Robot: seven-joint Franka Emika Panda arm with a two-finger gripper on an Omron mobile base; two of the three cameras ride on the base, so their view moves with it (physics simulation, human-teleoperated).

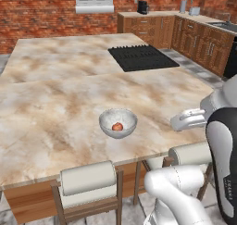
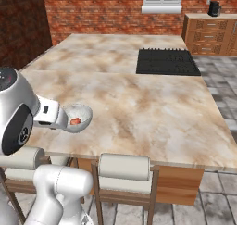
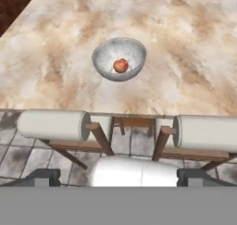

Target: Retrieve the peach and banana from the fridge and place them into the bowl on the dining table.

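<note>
Peach point(image 3: 121, 65) sits inside bowl point(image 3: 102, 56) on dining table point(image 3: 185, 43), near table edge above two chairs. Gripper point(image 3: 118, 178) pulled back, jaws wide apart, holding nothing. Bowl lies straight ahead of gripper. Banana not in bowl yet, so fridge trip likely next.

Claw point(image 3: 118, 175) wide open, empty, raised.
</note>
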